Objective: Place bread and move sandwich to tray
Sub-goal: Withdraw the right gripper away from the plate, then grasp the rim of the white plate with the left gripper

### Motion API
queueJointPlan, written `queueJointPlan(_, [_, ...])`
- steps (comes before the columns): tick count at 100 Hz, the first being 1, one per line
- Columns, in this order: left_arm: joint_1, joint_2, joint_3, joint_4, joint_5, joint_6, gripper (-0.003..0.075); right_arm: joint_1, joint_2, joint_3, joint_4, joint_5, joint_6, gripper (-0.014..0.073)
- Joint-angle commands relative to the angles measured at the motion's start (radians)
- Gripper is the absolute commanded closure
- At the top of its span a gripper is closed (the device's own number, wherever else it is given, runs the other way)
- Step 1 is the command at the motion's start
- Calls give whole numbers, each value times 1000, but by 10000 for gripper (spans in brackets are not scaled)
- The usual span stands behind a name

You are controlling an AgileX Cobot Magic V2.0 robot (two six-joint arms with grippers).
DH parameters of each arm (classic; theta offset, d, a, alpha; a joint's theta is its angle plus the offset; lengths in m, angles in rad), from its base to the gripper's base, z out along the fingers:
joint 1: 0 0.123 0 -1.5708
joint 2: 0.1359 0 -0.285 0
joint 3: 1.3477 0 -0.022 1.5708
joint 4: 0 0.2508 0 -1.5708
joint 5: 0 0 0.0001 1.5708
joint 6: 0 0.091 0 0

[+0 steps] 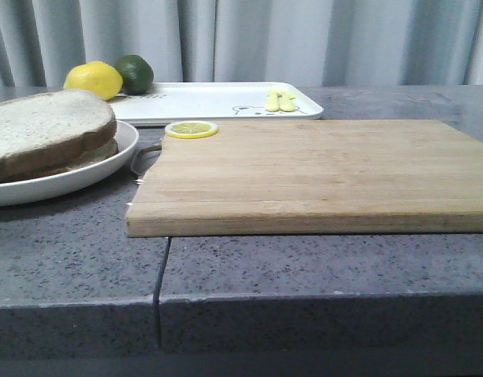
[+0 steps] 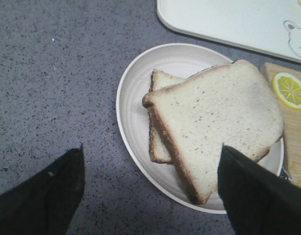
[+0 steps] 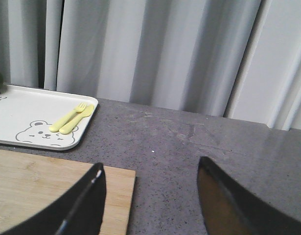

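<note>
The plain bread point(image 1: 45, 122) lies askew on top of a lower slice point(image 2: 160, 81) on the round white plate point(image 1: 92, 174) at the table's left; together they make the sandwich, and no egg shows. In the left wrist view the bread point(image 2: 219, 122) covers most of the plate point(image 2: 133, 103). My left gripper point(image 2: 151, 147) hangs open and empty above the plate's near rim. The white tray point(image 1: 217, 98) with a bear drawing lies behind, and it also shows in the left wrist view point(image 2: 228, 19) and the right wrist view point(image 3: 28, 107). My right gripper point(image 3: 150, 169) is open and empty over the cutting board's right end.
A wooden cutting board point(image 1: 304, 173) fills the middle and right, with a lemon slice point(image 1: 192, 129) on its far left corner. A lemon point(image 1: 93, 79) and an avocado point(image 1: 135, 73) sit at the tray's left end. A yellow fork and spoon point(image 3: 72, 118) lie on the tray. Curtains hang behind.
</note>
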Motion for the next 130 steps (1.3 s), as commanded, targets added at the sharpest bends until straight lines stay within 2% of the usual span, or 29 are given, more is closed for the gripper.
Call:
queueJointPlan(1, [2,42,-32,0,-80,-11,242,-6,2,-27,-9,-87,-1,166])
queueJointPlan(13, [2,95,-32,0,-92,-11,272,-6,2,-27,-9,-87,-1,166])
queueJointPlan(130, [2,355,-32,-8,-194,-11,272,-6,2,-27,-9,-87,-1,166])
